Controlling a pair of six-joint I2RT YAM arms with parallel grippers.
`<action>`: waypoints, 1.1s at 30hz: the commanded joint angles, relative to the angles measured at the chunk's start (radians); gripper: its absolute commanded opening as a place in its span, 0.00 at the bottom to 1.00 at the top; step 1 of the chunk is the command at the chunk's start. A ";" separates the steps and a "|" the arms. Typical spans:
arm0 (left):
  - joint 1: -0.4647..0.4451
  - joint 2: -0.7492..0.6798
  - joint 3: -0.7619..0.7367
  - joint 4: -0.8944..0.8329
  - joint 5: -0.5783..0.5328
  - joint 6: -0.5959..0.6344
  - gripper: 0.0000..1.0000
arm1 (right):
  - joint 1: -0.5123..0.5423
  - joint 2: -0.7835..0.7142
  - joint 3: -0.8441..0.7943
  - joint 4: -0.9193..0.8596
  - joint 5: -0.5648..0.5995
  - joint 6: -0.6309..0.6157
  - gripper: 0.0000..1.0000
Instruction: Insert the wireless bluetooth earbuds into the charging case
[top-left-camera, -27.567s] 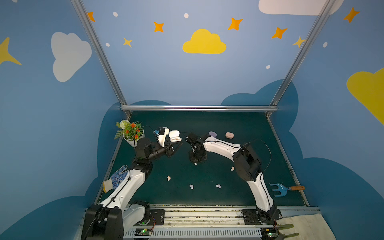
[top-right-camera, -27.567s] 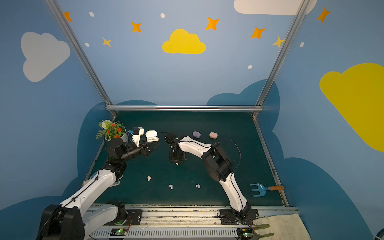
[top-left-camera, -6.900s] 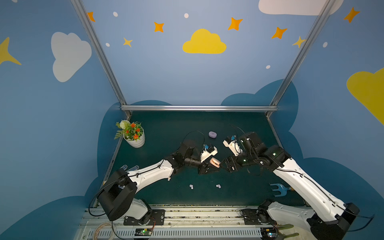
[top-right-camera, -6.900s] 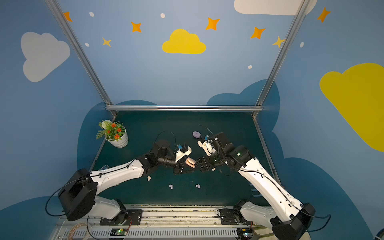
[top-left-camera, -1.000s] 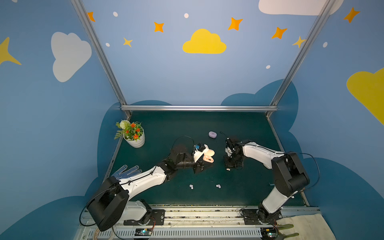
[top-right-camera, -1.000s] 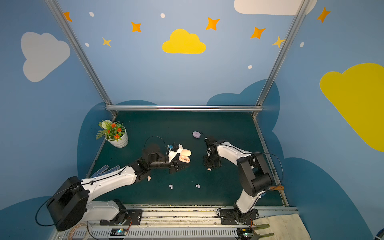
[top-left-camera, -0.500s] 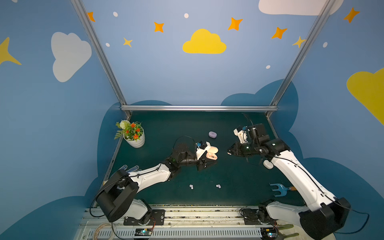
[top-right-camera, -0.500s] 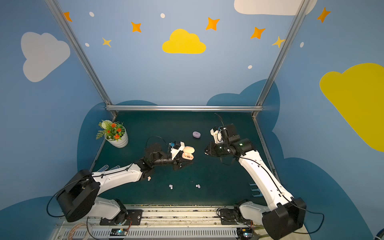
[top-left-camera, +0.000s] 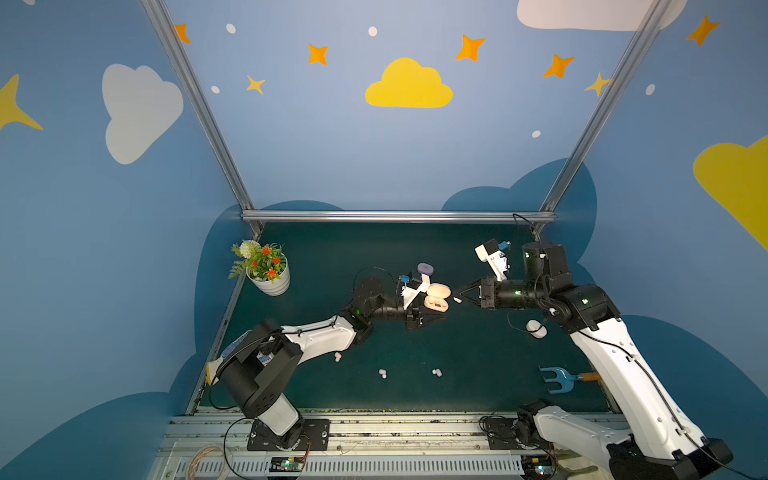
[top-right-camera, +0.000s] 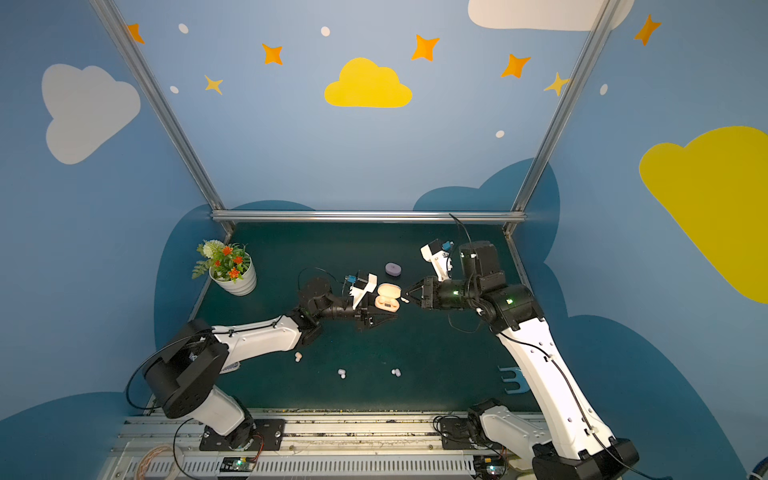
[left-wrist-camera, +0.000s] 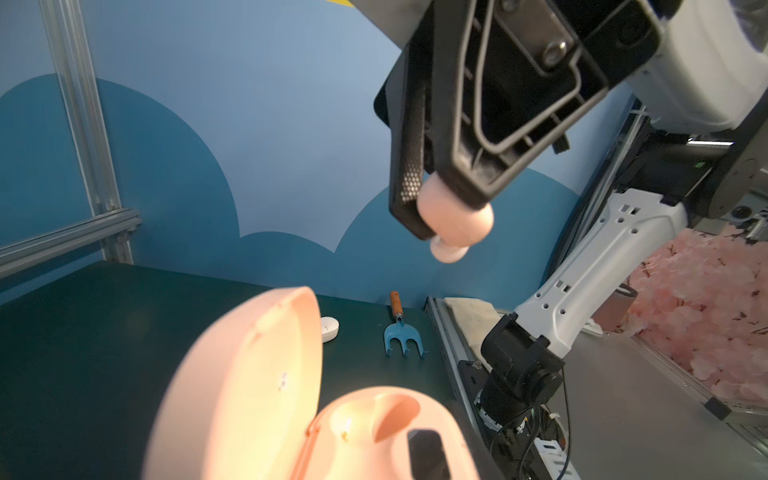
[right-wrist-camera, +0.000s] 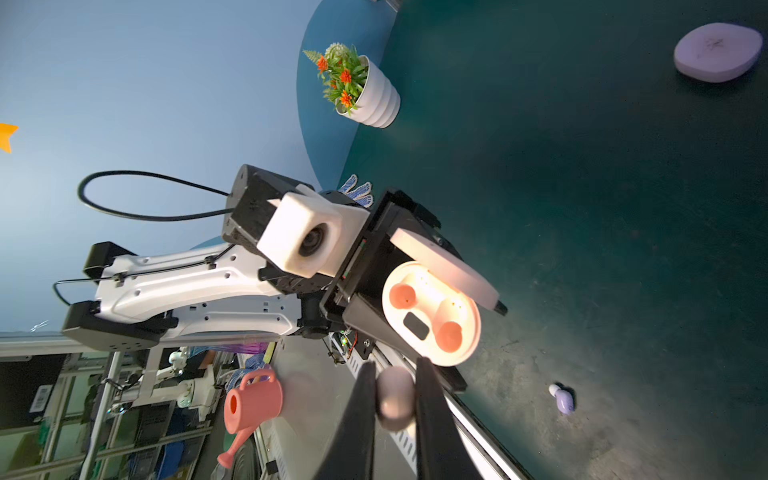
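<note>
The peach-pink charging case hangs above the mat with its lid open, and my left gripper is shut on its base. In the right wrist view the case shows two orange wells. My right gripper is shut on a peach-pink earbud just right of the case, a small gap apart. Three more earbuds lie on the front of the mat: a pale one and two lavender ones.
A closed lavender case lies behind the left gripper. A closed white case sits under the right arm. A blue hand rake lies front right, and a flower pot stands back left.
One second ago my right gripper was down at the mat on a bud. It has since lifted and swung left with the bud to the open case. The left arm raised the case slightly.
</note>
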 joint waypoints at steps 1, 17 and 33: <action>0.004 -0.004 0.033 0.069 0.047 -0.033 0.23 | 0.005 -0.008 -0.015 0.053 -0.055 0.020 0.14; -0.001 -0.023 0.028 0.063 0.047 -0.030 0.23 | 0.041 0.044 -0.070 0.101 -0.048 0.008 0.14; -0.002 -0.044 0.018 0.061 0.044 -0.027 0.23 | 0.054 0.067 -0.086 0.103 -0.026 0.015 0.16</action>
